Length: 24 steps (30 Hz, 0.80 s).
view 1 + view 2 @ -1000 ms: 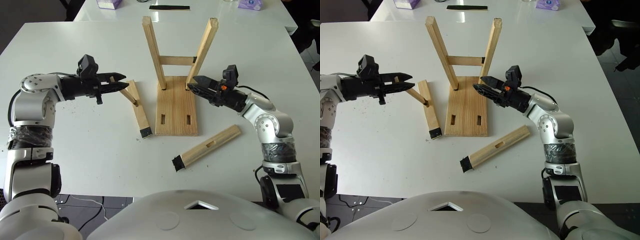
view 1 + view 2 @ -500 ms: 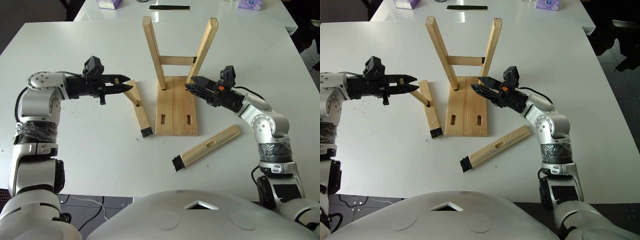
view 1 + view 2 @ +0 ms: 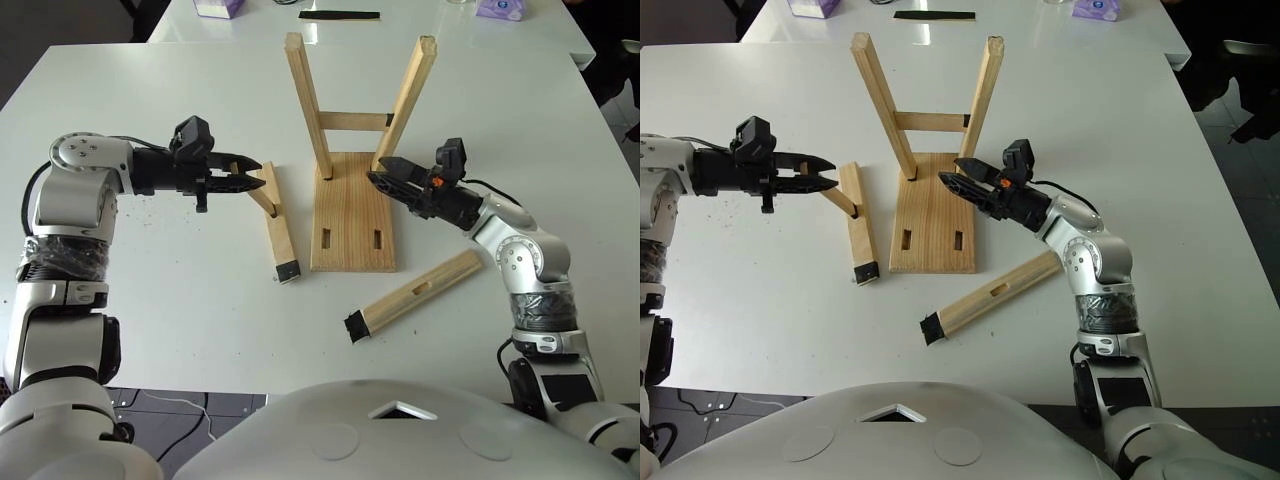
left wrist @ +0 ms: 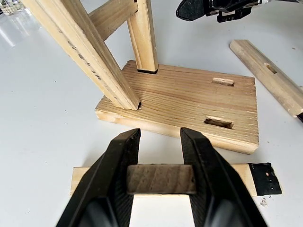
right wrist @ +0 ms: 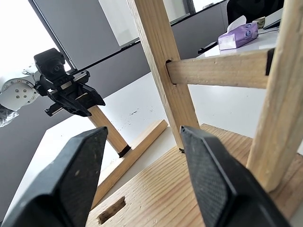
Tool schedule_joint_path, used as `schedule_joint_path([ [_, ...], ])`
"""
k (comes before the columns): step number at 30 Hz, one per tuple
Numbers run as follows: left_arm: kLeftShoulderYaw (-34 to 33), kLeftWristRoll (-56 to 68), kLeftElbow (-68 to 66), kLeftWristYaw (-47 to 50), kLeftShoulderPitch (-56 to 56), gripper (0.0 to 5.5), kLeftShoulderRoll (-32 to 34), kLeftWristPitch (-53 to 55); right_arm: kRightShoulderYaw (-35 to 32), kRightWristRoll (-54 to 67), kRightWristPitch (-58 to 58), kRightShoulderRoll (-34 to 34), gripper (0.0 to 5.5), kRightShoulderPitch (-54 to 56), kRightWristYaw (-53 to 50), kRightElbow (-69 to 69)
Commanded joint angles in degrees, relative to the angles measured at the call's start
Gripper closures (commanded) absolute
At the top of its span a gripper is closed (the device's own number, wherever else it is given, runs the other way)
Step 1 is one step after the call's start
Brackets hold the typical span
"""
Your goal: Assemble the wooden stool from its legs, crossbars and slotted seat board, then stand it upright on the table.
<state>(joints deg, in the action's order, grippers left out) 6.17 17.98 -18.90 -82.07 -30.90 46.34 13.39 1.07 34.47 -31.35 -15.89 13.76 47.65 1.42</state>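
Part-built stool on white desk (image 3: pixel 200 320): both arms closing in.
Pale slotted wooden seat board (image 3: pixel 352 235) is lying flat mid-desk, two upright legs (image 3: pixel 308 105) standing in it. The loose black-capped wooden leg (image 3: pixel 280 232) beside it is sitting slightly shifted from a second ago, left jaws now clamping its short crossbar stub (image 4: pixel 161 178), seemingly readying a lift. Right jaws, edging over the board, are gaping empty. Stub-to-leg joint is proving hard to make out.

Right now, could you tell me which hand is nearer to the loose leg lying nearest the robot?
Right. The right hand hovers over the seat board, just beyond the loose leg; the left hand grips a crossbar on the board's other side.
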Motion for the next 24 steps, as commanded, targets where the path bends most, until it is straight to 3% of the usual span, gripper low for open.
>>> schedule_joint_path([
  [1, 4.9, -4.9, -2.7, -1.6, -0.5, 4.15, -1.1, -1.5, 0.6, -0.8, 0.7, 0.9, 2.67, -1.0, -1.1, 0.5],
  [12, 9.9, -6.8, -5.6, -3.6, 1.2, 4.15, -2.4, -4.5, 1.1, -1.5, 1.0, 1.9, 2.67, -2.4, -1.8, -0.3],
  [19, 6.2, -4.6, -9.3, -0.7, -2.3, 4.15, -4.3, -5.1, 0.6, -2.0, 1.4, 2.0, 2.67, -1.5, -1.8, -1.8],
  [24, 0.9, -0.6, -5.1, 3.0, -2.7, 3.3, -4.2, -0.4, 0.5, -2.0, 1.9, 2.6, 2.67, -2.9, -2.7, -1.1],
])
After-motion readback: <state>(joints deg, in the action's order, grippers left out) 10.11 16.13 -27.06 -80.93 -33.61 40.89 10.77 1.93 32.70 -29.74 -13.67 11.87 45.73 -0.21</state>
